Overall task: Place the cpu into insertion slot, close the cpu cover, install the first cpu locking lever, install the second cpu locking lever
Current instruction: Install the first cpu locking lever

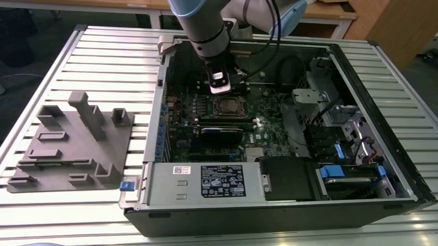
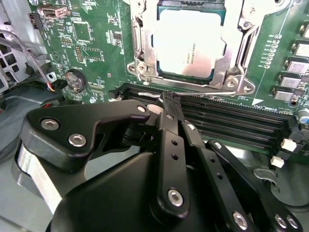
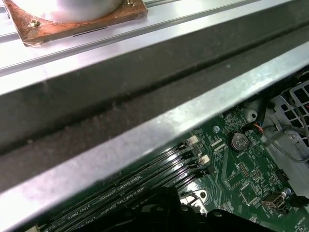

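The cpu (image 2: 190, 43) lies flat in the insertion slot (image 1: 229, 107), its silver-grey top showing through the window of the cpu cover (image 2: 231, 53), which lies closed over it. A thin silvery locking lever (image 2: 203, 90) runs along the socket's edge beside the memory slots. My gripper (image 2: 170, 100) is shut, and its black fingertips rest against this lever wire; nothing shows clamped between them. In the exterior view the gripper (image 1: 219, 88) hangs inside the open computer case just behind the socket.
Black memory slots (image 2: 231, 116) lie right beside the gripper tips. The case wall (image 3: 145, 130) stands close by, and a coin battery (image 3: 237, 141) sits on the board. A labelled power supply (image 1: 205, 182), blue-tabbed drive bays (image 1: 335, 171) and a grey fixture (image 1: 68, 143) are further off.
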Robot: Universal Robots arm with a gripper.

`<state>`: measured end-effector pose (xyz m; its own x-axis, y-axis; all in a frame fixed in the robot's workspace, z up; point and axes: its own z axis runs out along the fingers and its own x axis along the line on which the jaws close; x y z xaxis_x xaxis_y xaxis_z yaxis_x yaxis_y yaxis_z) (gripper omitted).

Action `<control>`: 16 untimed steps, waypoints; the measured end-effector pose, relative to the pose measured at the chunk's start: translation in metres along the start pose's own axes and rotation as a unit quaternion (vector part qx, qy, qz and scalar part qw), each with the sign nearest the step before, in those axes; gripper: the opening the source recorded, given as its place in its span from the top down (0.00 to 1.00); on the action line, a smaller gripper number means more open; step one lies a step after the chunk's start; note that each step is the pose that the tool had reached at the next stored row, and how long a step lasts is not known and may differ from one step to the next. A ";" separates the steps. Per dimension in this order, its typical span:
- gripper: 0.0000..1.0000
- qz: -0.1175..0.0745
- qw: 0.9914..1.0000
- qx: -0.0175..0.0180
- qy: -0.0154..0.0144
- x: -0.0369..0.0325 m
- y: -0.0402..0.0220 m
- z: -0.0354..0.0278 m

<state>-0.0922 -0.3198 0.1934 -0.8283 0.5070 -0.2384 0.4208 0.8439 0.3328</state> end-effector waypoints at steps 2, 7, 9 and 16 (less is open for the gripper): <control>0.89 0.000 1.000 0.000 0.000 0.0002 -0.0002 0.0008; 0.89 0.000 1.000 0.000 0.000 0.0005 -0.0007 0.0020; 0.89 0.000 1.000 0.000 0.000 0.0005 -0.0007 0.0021; 0.89 0.000 1.000 0.000 0.000 -0.0033 0.0016 0.0040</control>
<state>-0.0873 -0.3194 0.1911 -0.8280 0.5074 -0.2387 0.4212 0.8438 0.3326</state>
